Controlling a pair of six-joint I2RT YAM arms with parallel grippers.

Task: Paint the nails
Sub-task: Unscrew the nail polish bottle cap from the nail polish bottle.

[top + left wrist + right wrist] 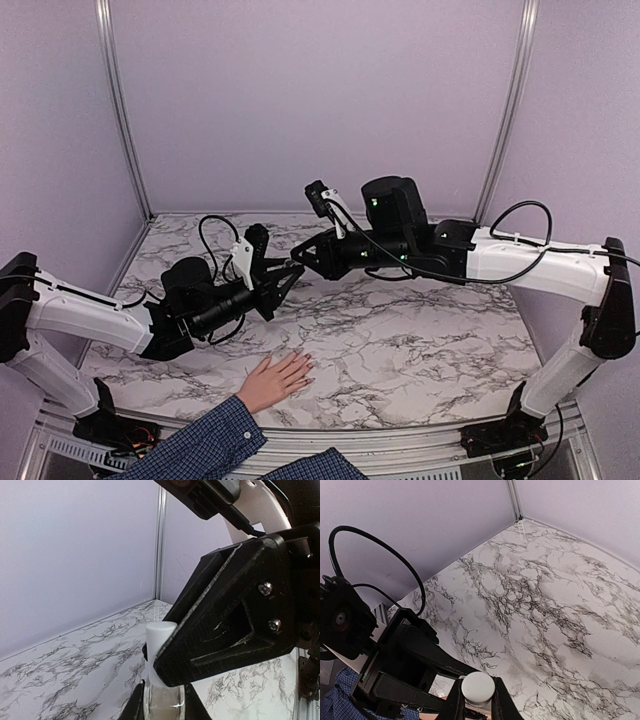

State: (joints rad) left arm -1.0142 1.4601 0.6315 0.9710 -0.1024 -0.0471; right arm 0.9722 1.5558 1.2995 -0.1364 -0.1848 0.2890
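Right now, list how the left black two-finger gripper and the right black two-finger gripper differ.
The left gripper grips the body of the small clear glass bottle; the right gripper grips its white round cap. The left gripper reaches in from the left of the white marble table, the right gripper from the right. Shared: both are shut and meet on the one bottle.

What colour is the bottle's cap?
The cap is white; the right wrist view shows it best.

place: lab test booth | evidence: lavender panel walls (pixel 320 100), aluminium posts (pixel 122 110), marble-pattern tabletop (pixel 420 340)
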